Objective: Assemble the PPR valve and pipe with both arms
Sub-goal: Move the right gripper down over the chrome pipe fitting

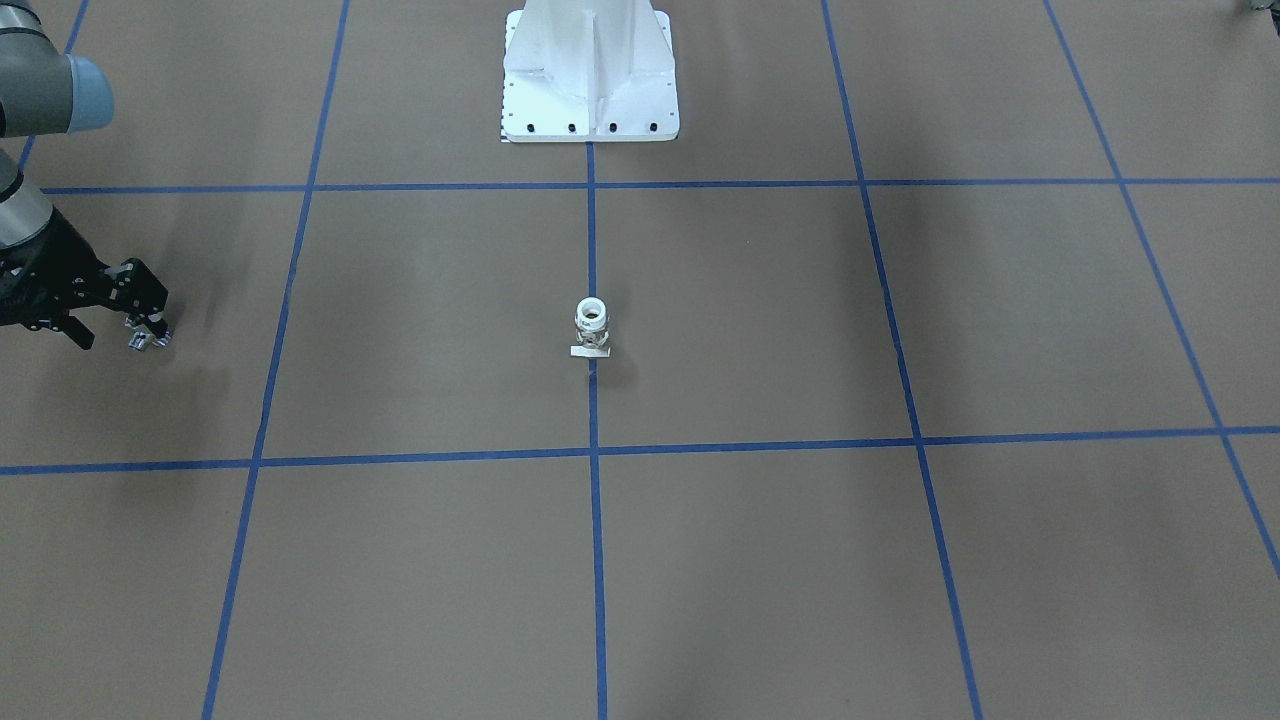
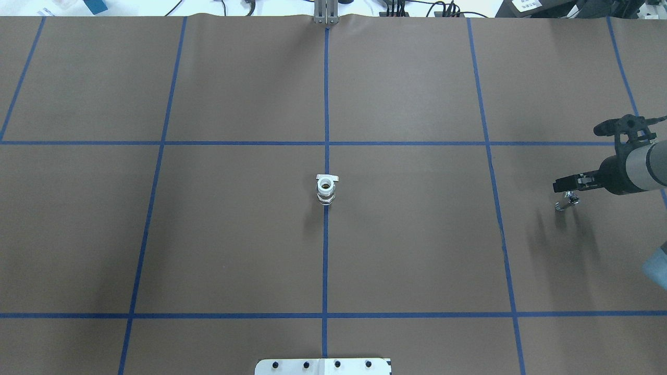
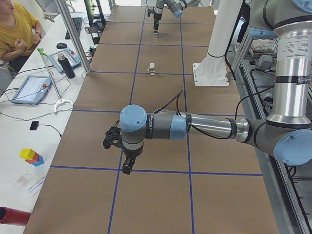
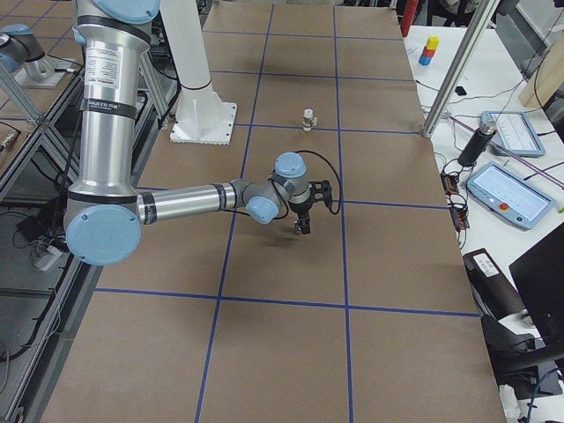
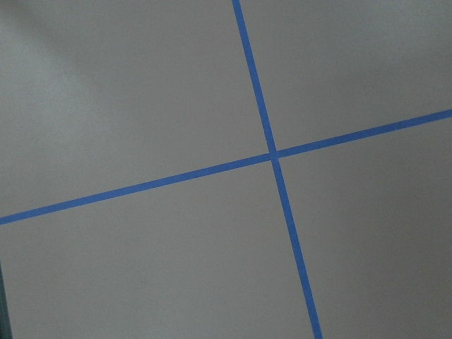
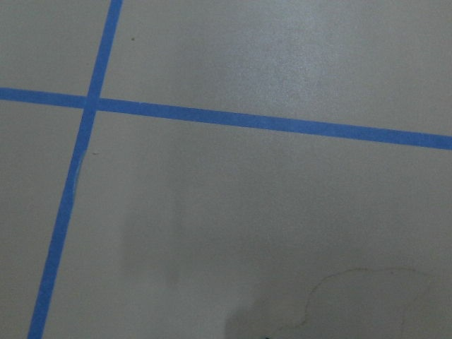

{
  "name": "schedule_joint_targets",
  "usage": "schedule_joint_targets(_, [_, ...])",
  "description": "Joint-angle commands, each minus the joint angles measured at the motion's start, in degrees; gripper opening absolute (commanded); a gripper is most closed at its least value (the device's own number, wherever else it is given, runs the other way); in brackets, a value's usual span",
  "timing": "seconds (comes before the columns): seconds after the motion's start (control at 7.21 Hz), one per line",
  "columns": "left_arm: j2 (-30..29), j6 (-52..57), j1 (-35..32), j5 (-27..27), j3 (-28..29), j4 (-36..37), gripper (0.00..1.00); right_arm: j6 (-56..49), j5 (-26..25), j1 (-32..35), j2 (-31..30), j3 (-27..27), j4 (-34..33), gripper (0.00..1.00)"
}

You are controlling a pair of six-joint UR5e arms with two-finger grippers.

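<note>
A small white PPR valve (image 2: pixel 326 188) stands upright on the centre blue line, open ring on top and a flat white tab at its foot; it also shows in the front view (image 1: pixel 592 328) and both side views (image 3: pixel 152 68) (image 4: pixel 308 117). No separate pipe shows. My right gripper (image 2: pixel 566 201) hangs over the table far to the valve's right, empty, its silver fingertips (image 1: pixel 160 337) wide apart. My left gripper (image 3: pixel 126 165) shows only in the exterior left view, far from the valve; I cannot tell whether it is open or shut. Both wrist views show only paper and tape.
The brown paper table carries a blue tape grid (image 2: pixel 326 104). The white bolted pedestal (image 1: pixel 590 75) stands at the robot's edge. An operator (image 3: pixel 17 29), tablets (image 3: pixel 30 88) and coloured blocks (image 3: pixel 31 156) lie beyond the table's far edge.
</note>
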Motion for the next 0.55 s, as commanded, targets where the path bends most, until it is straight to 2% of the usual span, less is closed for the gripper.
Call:
schedule_joint_targets(0.0, [-0.02, -0.03, 0.00, -0.63, 0.04, -0.01, 1.00, -0.02, 0.03, -1.22, -0.33, -0.06, 0.06, 0.80])
schedule_joint_targets(0.42, [-0.02, -0.12, 0.00, -0.64, 0.57, -1.49, 1.00, -0.02, 0.03, -1.93, -0.94, 0.03, -0.03, 0.66])
